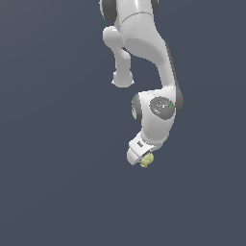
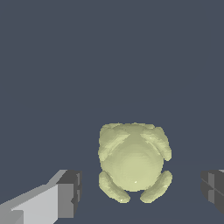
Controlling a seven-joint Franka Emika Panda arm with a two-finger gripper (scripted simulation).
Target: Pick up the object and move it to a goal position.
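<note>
Low in the exterior frame, the arm's fingers (image 2: 140, 192) straddle the pale blob (image 2: 134, 162), spread wide and gripping nothing; grasp, lift and delivery all remain.

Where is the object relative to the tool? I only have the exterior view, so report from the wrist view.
Observer: The object sits between the two fingers of the tool, roughly centred.
Operator: Tell me whether the fingers touch it.
Observer: No. A gap shows on each side of it, so the tool is open.
Operator: Describe its shape.
Observer: A rounded pale yellow-green body with four knobbly lobes at its corners.
</note>
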